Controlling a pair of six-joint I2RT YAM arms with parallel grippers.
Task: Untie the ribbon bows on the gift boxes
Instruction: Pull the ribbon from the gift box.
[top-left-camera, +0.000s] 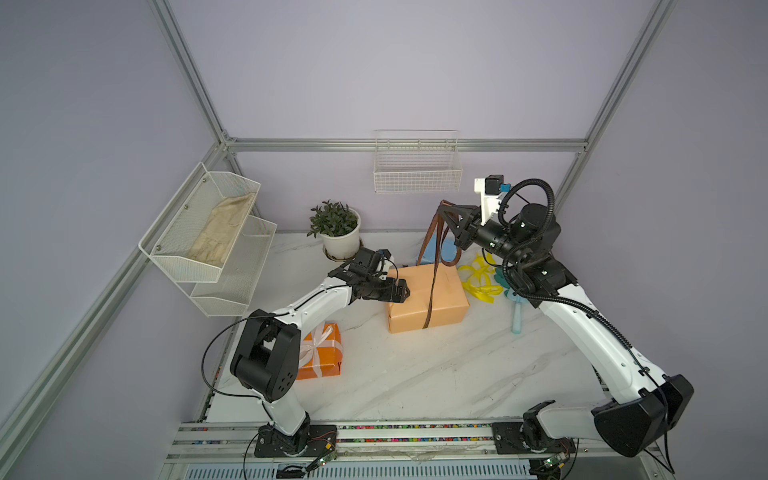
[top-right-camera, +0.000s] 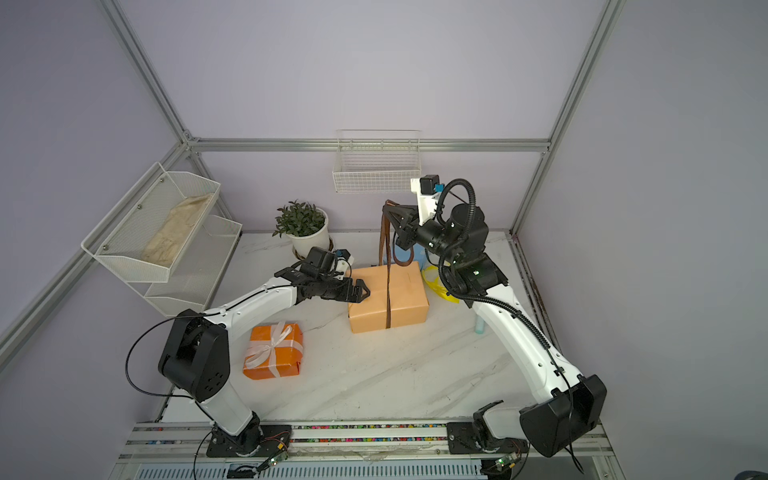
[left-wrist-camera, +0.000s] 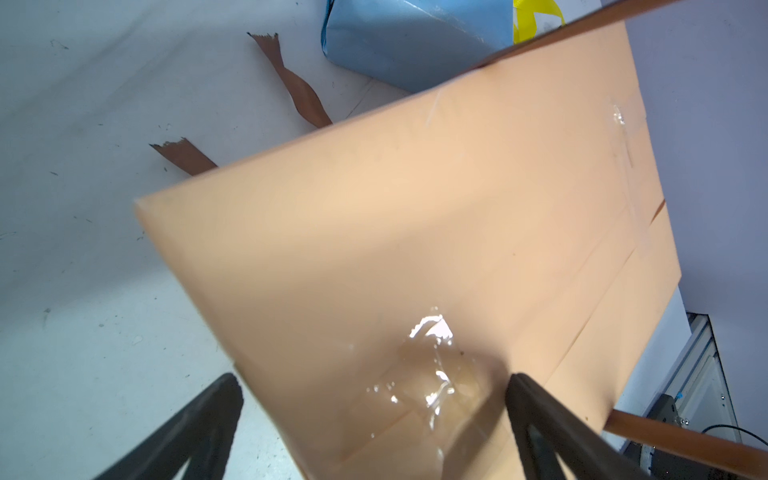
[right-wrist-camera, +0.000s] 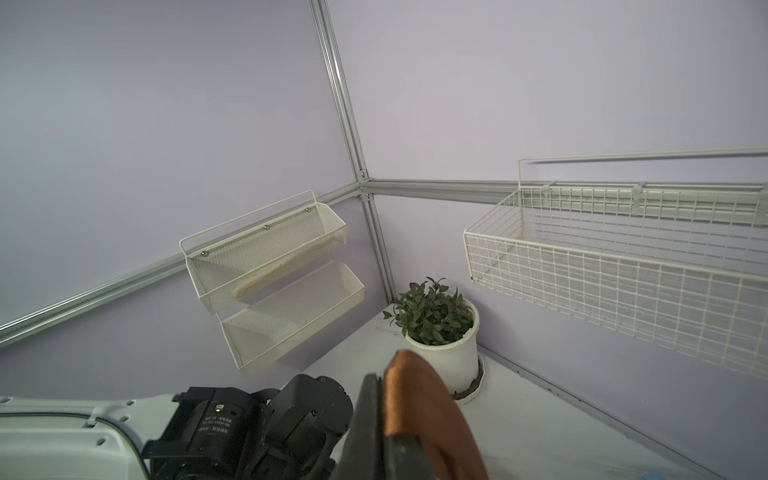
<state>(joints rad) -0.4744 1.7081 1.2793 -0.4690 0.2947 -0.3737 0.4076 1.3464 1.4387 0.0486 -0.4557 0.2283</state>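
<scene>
— What sat nearest on the white marbled surface (top-left-camera: 415, 374)?
— The small bright orange paper-wrapped box (top-right-camera: 286, 361), by the left arm's base, with the white ribbon (top-right-camera: 270, 347) tied in a bow on its top
— And past it?
— The large pale peach-orange box (top-left-camera: 449, 303), lying flat near the middle. The left hand (top-left-camera: 403, 291) was at that box's left end, spread wide with nothing in it. In the left wrist view one finger (left-wrist-camera: 208, 415) hung over the surface off the box's edge and the other stood over the taped top
— Where was the dark brown ribbon (top-left-camera: 433, 286)?
— It ran up the box's front side, then rose through the air from the front edge straight to the right hand (top-left-camera: 445, 204). That hand was closed tight on it, raised above the box's far edge. A slack loop hung from the hand behind the box, and two frayed ends lay on the surface beside the box
— The others?
— The bright yellow ribbon (top-left-camera: 480, 280) lay in loose loops on the surface just right of the big box. The small light blue box (left-wrist-camera: 407, 45) was behind the big box, largely hidden in both top views
— Farthest back?
— A white pot with a green plant (top-left-camera: 340, 241) by the rear wall, a white wire basket (top-left-camera: 417, 174) hung on that wall, and a two-tier white mesh shelf (top-left-camera: 208, 232) on the left wall
</scene>
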